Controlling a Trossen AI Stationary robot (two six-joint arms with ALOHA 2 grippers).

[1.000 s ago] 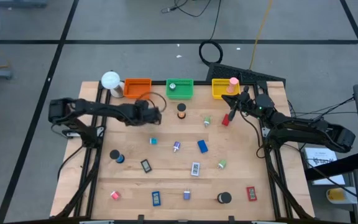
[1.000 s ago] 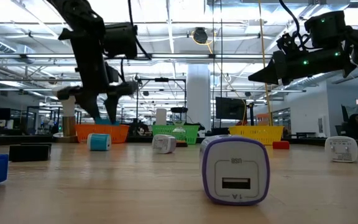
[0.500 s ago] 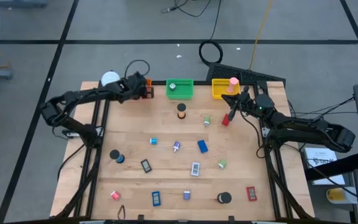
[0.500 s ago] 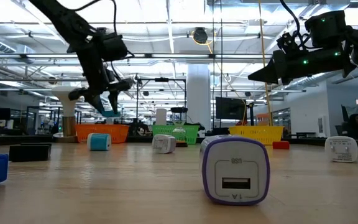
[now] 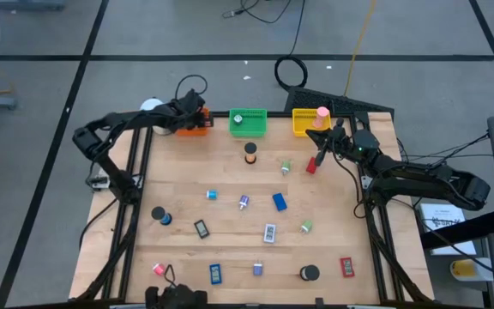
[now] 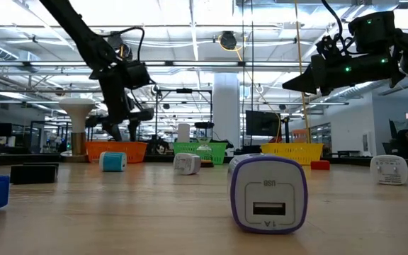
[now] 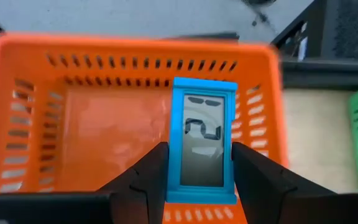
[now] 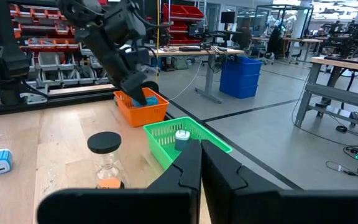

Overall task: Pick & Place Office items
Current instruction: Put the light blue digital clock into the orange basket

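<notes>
My left gripper (image 5: 197,117) is over the orange tray (image 5: 187,129) at the table's far edge, shut on a blue flat rectangle (image 7: 202,140) with a grey face. The left wrist view looks down into the tray (image 7: 86,124) past the piece. From the right wrist view the gripper (image 8: 143,94) reaches the tray's rim (image 8: 132,111). My right gripper (image 5: 322,155) hangs shut and level above the table near the yellow tray (image 5: 305,127), touching nothing. A small red piece (image 5: 311,166) lies on the wood below it. My left gripper pinches the blue rectangle by its two long sides (image 7: 175,163), near its nearer end, between the two fingers (image 7: 148,177). The fingers slant down from the near left and lie along the piece. The piece sticks out past the fingertips over the tray floor; I cannot tell whether it touches it.
A green tray (image 5: 248,123) stands between the orange and yellow ones, and a pink roll (image 5: 322,112) sits in the yellow tray. A white lamp (image 5: 151,108) stands left of the orange tray. A black-capped jar (image 5: 250,153) and several small pieces lie over the table's middle and near part.
My left gripper has swung from just in front of the orange tray toward the far edge, carrying the blue rectangle, and now hangs over the orange tray. It has stayed shut on the piece throughout.
</notes>
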